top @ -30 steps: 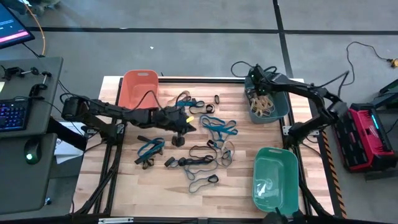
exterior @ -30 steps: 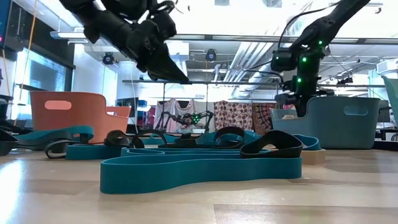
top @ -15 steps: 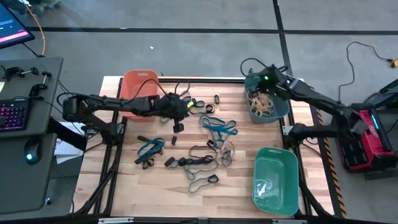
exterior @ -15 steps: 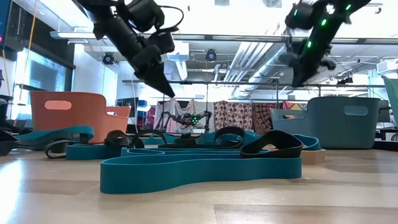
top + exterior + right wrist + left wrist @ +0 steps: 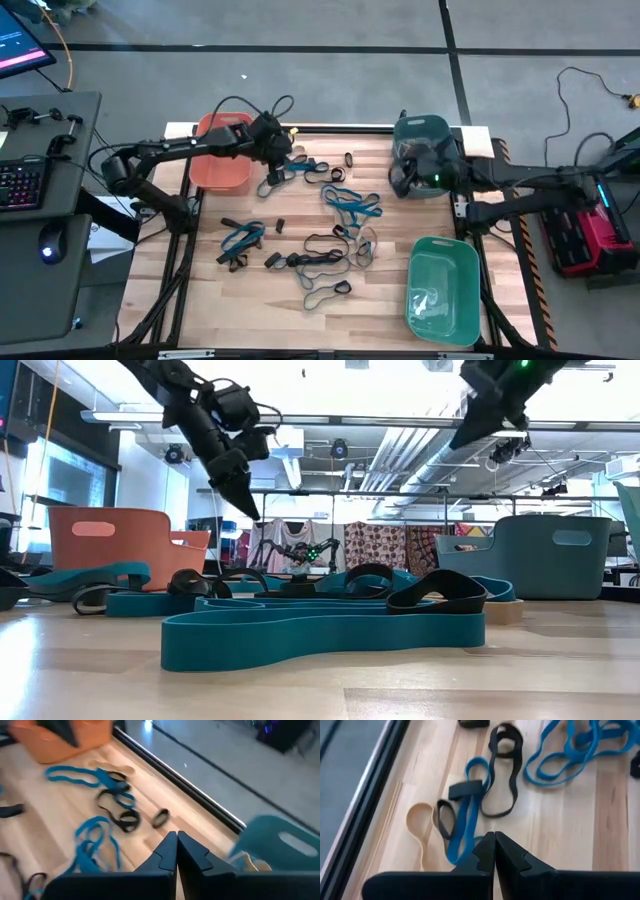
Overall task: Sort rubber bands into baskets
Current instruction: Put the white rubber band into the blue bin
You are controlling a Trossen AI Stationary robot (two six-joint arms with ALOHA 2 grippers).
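Note:
Many rubber bands [image 5: 330, 235], blue, black and tan, lie flat on the wooden table between three baskets: orange [image 5: 222, 150] far left, dark teal [image 5: 425, 135] far right, green [image 5: 443, 290] near right. My left gripper [image 5: 280, 158] hangs shut and empty above the bands beside the orange basket; past its tips [image 5: 495, 837] show a tan band [image 5: 417, 820], a blue band [image 5: 465, 825] and black bands [image 5: 502, 770]. My right gripper [image 5: 397, 183] is shut and empty, raised next to the teal basket [image 5: 280, 840].
Tan bands [image 5: 250, 862] lie inside the teal basket. A dark rail [image 5: 365, 805] runs along the table's far edge. In the low view a big blue band [image 5: 320, 635] lies nearest the camera. A desk with keyboard and mouse [image 5: 40, 190] stands left of the table.
My left gripper has swung from the table's middle toward the far edge and the orange basket, and stays shut. My right gripper has lifted out from over the teal basket and swung toward the table's middle, its fingers tipping up from pointing steeply down.

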